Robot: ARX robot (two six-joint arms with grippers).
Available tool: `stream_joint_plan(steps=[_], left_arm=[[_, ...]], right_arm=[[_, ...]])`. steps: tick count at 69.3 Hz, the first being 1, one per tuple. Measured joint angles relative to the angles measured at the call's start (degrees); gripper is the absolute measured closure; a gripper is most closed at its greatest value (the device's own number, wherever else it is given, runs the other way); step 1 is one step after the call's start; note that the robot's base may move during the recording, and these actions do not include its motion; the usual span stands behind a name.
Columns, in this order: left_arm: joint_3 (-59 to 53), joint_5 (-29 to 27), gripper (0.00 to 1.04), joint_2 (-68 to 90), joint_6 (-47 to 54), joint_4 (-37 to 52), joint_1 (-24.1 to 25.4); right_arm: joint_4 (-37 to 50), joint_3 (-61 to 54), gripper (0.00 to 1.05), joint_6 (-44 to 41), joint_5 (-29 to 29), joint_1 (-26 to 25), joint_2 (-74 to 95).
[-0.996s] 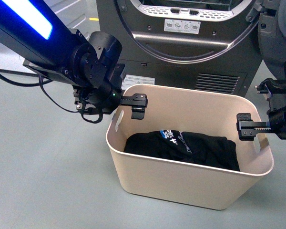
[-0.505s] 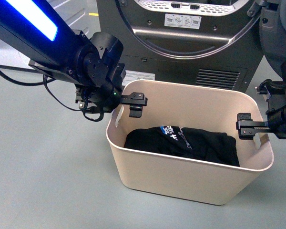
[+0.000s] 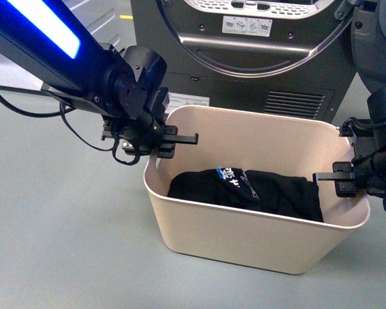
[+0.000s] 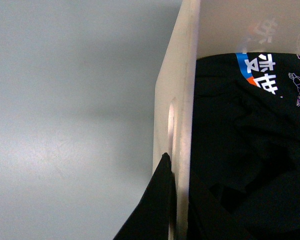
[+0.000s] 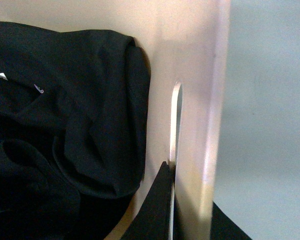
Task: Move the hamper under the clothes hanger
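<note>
The beige hamper (image 3: 244, 238) stands on the grey floor in the front view, with a black printed garment (image 3: 257, 190) lying inside it. My left gripper (image 3: 170, 143) is shut on the hamper's left end wall at the rim, by the slot handle. My right gripper (image 3: 344, 182) is shut on the right end wall. In the left wrist view the hamper wall (image 4: 182, 75) runs between the black fingers (image 4: 157, 205). The right wrist view shows the hamper wall (image 5: 200, 75), its slot handle (image 5: 176, 120) and one of my fingers (image 5: 157, 210) pressed against it. The clothes hanger is out of view.
A dark grey front-loading machine (image 3: 244, 71) with a round door stands right behind the hamper. Bare grey floor (image 3: 64, 244) spreads to the left and in front. A black cable (image 3: 26, 109) trails beside my left arm.
Both grippers went from open, with their inner fingers standing away from the walls, to shut on the hamper's two end walls. The hamper and the machine sit slightly higher in the front view.
</note>
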Motion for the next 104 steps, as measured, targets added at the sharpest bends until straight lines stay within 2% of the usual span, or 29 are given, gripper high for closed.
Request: stream_joint_plan(steps=[42,104], left_arm=[[-2.1,-0.8,1.01,-3.7,0.0,-0.8,0.1],[-3.8,-1.6,1.01,-5.1,0.9,0.1,0.6]], right_arm=[[-2.4,-1.2,1.02,-0.2,-0.6,-0.4,-6.1],[-1.9,-3.1,1.02,-0.9,-1.3,0.6,-6.0]])
